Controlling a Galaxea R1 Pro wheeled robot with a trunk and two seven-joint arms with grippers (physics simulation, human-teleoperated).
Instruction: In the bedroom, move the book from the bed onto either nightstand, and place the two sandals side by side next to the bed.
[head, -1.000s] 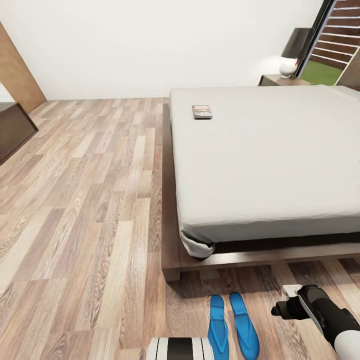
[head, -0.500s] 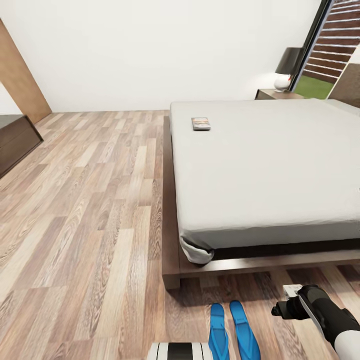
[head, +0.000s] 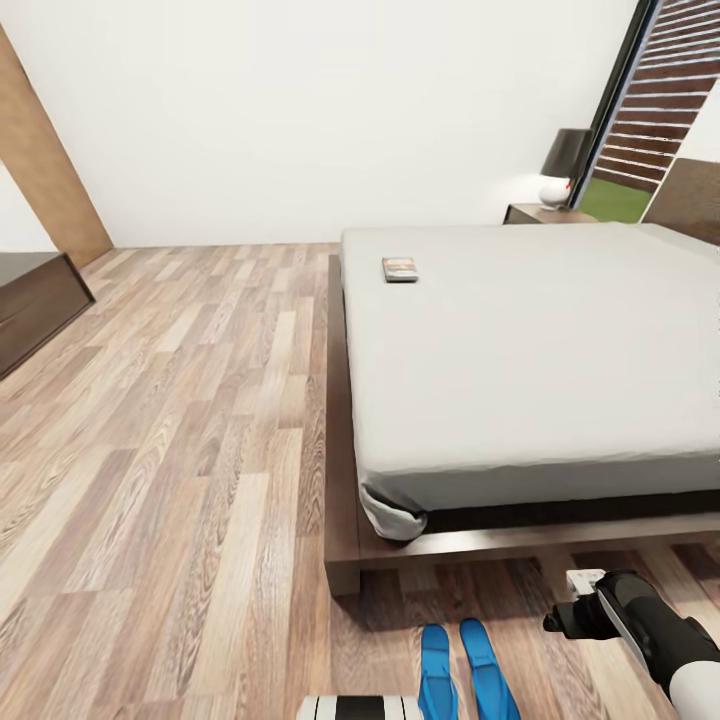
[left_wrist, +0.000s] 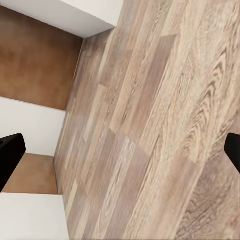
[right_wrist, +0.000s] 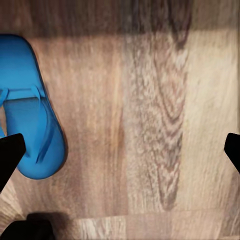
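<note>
Judging by the two sandals (head: 465, 672) lying side by side on the wood floor (head: 180, 420) at the foot of the bed (head: 530, 350), that step looks done. The right gripper (right_wrist: 120, 145) hangs spread and empty just beside one sandal; the left gripper (left_wrist: 120, 150) is likewise spread over bare floor. Farther off, the book (head: 400, 269) lies on the mattress near its far corner, so the next move calls for driving round to it, the nightstand (head: 545, 213) with its lamp (head: 562, 166) beyond.

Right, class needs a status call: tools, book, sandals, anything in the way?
Both tools open, holding nothing. Book lying on the bed, nightstand beyond. Two sandals side by side on floor at bed's foot. Nothing blocking.
</note>
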